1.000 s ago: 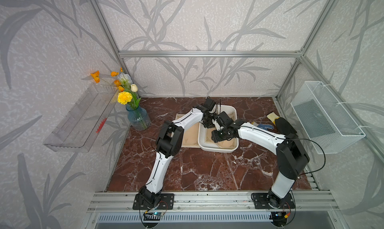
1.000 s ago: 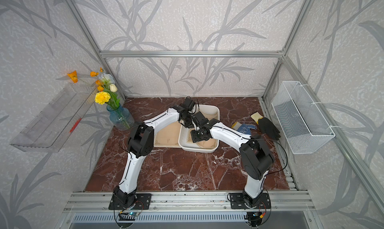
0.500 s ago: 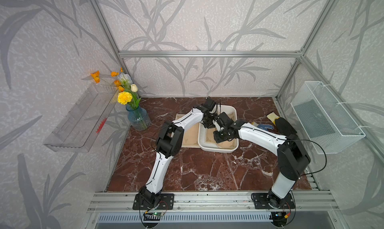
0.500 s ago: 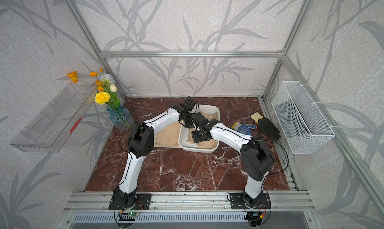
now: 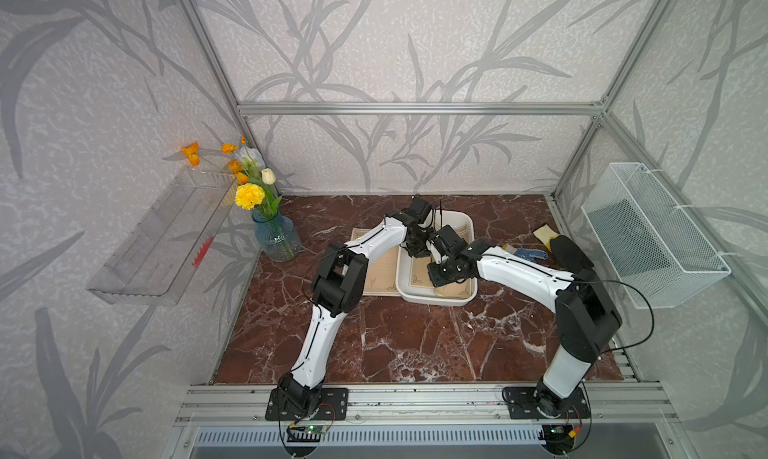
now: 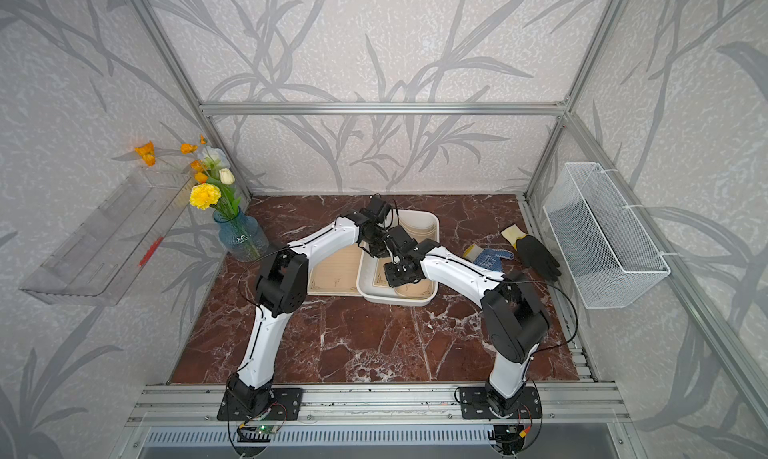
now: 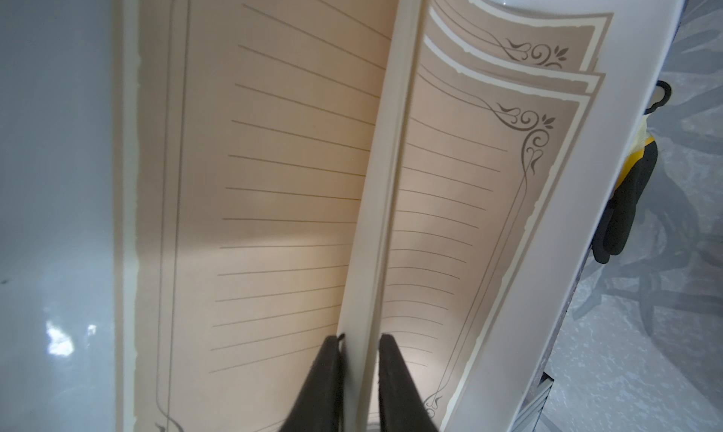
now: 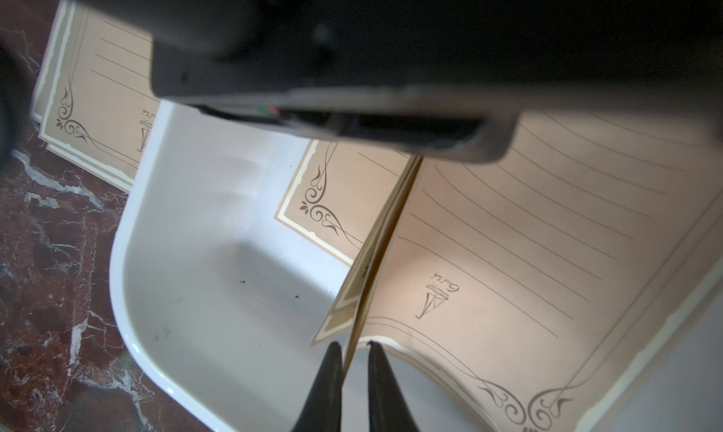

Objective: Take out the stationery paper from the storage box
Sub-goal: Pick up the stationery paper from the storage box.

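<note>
your left end effector [image 7: 359, 340] is clamped on a raised ridge of stationery paper [image 7: 293, 175] inside the white storage box [image 8: 187, 273], which holds that edge up off the fanned sheets beneath. the right end effector [image 8: 353, 344] has its fingers close on either side of a lifted sheet edge near the emblem end; you cannot tell whether it truly pinches. two holds on the edge would likely keep the limp paper from sagging as you lift. other sheets [image 8: 98, 97] lie on the desk [image 5: 395, 344], just beside the box.
</note>
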